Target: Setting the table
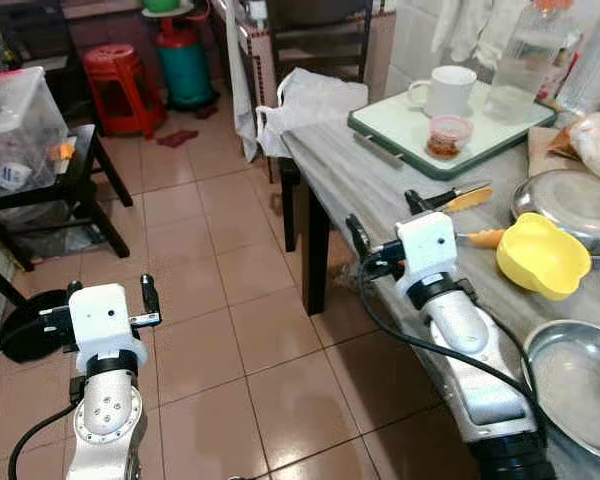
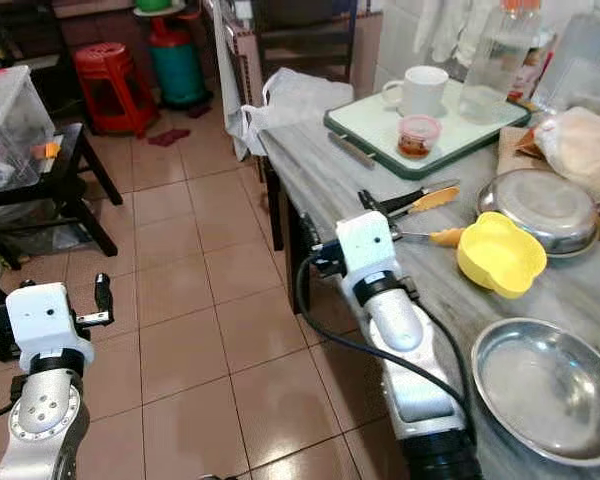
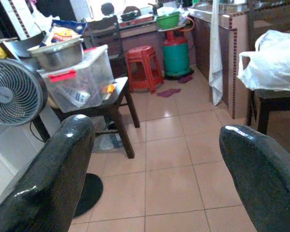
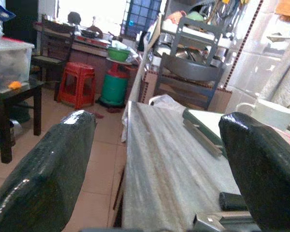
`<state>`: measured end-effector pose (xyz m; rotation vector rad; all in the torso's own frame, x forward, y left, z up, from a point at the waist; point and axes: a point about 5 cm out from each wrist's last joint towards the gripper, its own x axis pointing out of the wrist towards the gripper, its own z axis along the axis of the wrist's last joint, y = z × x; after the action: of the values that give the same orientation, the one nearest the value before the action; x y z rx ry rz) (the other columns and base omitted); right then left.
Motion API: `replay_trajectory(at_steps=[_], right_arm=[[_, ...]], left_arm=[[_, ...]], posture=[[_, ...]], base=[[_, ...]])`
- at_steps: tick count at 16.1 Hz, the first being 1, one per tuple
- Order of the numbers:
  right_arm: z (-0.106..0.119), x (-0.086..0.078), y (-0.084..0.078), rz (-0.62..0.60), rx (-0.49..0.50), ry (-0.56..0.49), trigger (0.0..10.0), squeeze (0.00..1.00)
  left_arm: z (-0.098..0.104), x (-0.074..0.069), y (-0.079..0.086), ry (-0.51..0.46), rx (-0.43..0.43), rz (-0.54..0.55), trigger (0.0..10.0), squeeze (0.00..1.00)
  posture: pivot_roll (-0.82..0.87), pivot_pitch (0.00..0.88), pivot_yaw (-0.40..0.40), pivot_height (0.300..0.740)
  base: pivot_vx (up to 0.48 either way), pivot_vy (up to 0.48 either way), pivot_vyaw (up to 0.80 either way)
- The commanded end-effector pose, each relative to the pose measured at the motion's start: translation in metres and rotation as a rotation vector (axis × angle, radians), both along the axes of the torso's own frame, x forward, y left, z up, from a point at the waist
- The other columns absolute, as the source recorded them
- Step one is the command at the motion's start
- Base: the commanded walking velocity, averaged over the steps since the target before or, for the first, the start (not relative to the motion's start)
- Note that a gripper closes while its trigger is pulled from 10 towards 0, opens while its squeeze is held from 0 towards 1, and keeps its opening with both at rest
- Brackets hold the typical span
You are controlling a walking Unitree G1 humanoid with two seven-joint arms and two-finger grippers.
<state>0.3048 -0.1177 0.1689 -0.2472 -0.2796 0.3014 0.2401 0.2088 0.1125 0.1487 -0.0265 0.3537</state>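
Grey table beside tiled floor. Right gripper wide open, empty, over table edge; left gripper wide open above floor. Yellow bowl just beyond right gripper: probably light, stiff plastic, slippery; pinch rim.

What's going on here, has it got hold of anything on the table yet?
Not yet. The right pincer is open and empty, at the near edge of the grey table, short of the yellow bowl and the orange-handled utensils. The left pincer is open over the tiled floor, holding nothing. A white mug and a small tub sit on the tray; two metal plates lie untouched.
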Motion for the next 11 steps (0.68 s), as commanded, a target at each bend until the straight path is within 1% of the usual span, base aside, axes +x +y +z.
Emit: replay_trajectory(at_steps=[1, 11], right_arm=[[0.0005, 0.0013, -0.0006, -0.001, -0.001, -0.001, 10.0, 0.0], [-0.0021, 0.0025, 0.0003, -0.01, 0.001, 0.003, 10.0, 0.0]], left_arm=[[-0.003, 0.0001, 0.0025, 0.017, 0.014, 0.009, 10.0, 0.0], [-0.0047, 0.0013, 0.0017, 0.03, 0.008, -0.006, 10.0, 0.0]], posture=[[-0.08, 0.091, 0.041, 0.74], [-0.08, 0.089, 0.048, 0.74]], base=[[0.0, 0.0, 0.0], [0.0, 0.48, 0.0]])
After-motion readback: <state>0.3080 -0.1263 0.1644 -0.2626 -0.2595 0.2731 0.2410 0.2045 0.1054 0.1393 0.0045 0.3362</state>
